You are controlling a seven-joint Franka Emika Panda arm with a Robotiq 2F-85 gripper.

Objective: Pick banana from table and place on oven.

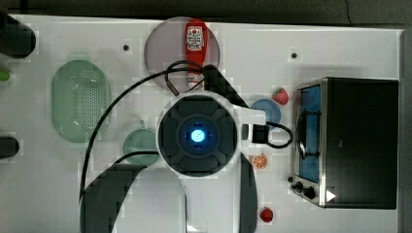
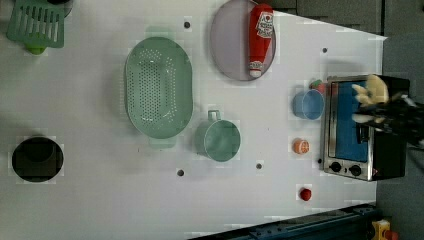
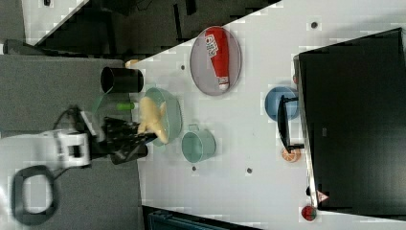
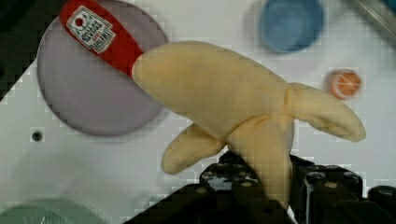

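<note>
Banana (image 4: 233, 100), frame centre of the wrist view, clamped in the nearly closed gripper (image 4: 266, 186) below it, raised above the table (image 4: 116, 154); oven (image 2: 362, 127) at the left view's right.

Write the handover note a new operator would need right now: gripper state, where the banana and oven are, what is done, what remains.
Gripper: shut on the banana, a plush peeled one, held clear of the table.
Oven: at the top view's right edge of the table, black top bare, door closed.
Nearby: blue cup, orange slice and a strawberry lie in front of the oven door.
Done: banana picked up.
Left: carry it over the oven, set it on the top, release.
</note>
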